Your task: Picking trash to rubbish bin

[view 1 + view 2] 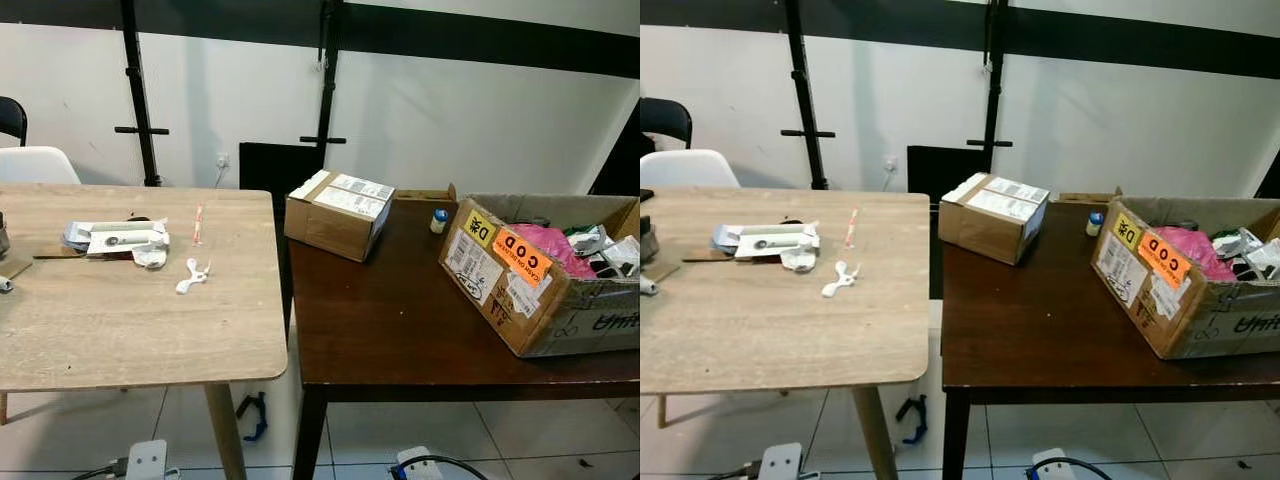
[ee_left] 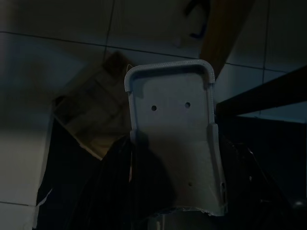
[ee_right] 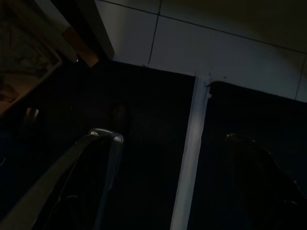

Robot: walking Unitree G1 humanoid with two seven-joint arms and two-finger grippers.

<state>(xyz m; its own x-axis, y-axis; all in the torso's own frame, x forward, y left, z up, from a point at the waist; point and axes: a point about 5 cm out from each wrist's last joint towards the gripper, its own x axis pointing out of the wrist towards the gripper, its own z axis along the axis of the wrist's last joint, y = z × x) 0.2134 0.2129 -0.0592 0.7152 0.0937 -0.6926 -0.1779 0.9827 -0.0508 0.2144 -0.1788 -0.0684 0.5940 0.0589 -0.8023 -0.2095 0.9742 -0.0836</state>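
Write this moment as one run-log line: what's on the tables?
light table: wrappers, white scrap, straw | dark table: closed box, small bottle, open trash-filled box | both arms idle

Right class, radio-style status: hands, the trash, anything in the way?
Both arms hang idle below the tables. Scrap trash lies untouched on the light wooden table. Open cardboard box of rubbish sits on the dark table. Nothing blocking.

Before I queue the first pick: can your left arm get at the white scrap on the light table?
Probably yes: the white scrap lies in the open on the light table, nothing over it; the left arm hangs idle below.
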